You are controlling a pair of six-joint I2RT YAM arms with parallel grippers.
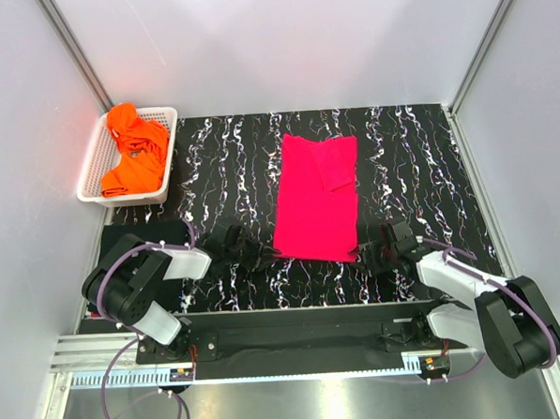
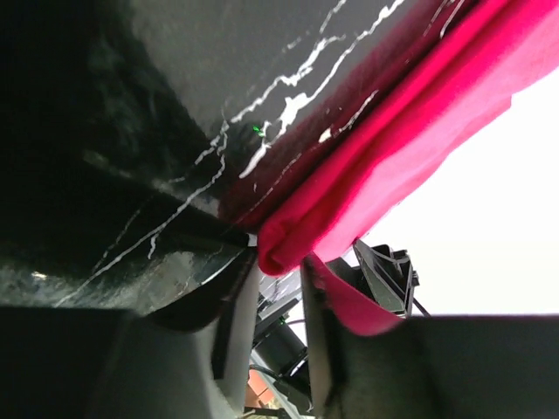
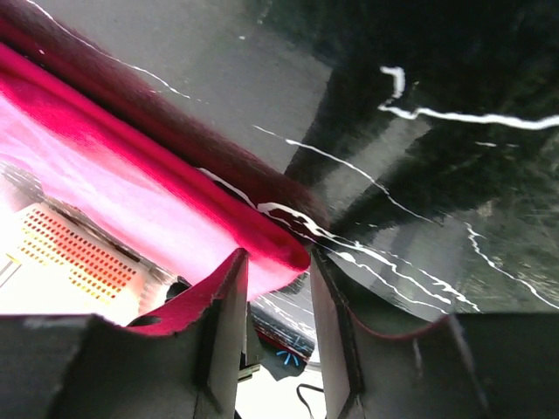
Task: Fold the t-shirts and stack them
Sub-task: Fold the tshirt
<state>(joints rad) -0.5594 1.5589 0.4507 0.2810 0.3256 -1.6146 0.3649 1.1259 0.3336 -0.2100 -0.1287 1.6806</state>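
A hot pink t-shirt [image 1: 315, 194] lies flat on the black white-veined mat [image 1: 221, 166], folded into a long strip with a sleeve folded over at its far right. My left gripper [image 1: 263, 253] is at its near left corner and my right gripper [image 1: 372, 254] at its near right corner. In the left wrist view the gripper [image 2: 279, 262] is open, with the pink hem [image 2: 384, 148] at the fingertips. In the right wrist view the gripper [image 3: 278, 257] is open astride the pink edge [image 3: 131, 166]. Orange t-shirts [image 1: 134, 147] lie crumpled in the basket. A folded black t-shirt lies at the near left, under my left arm.
The white lattice basket [image 1: 90, 177] stands at the far left, off the mat's corner. White walls with metal posts close in the back and both sides. A metal rail runs along the near edge by the arm bases.
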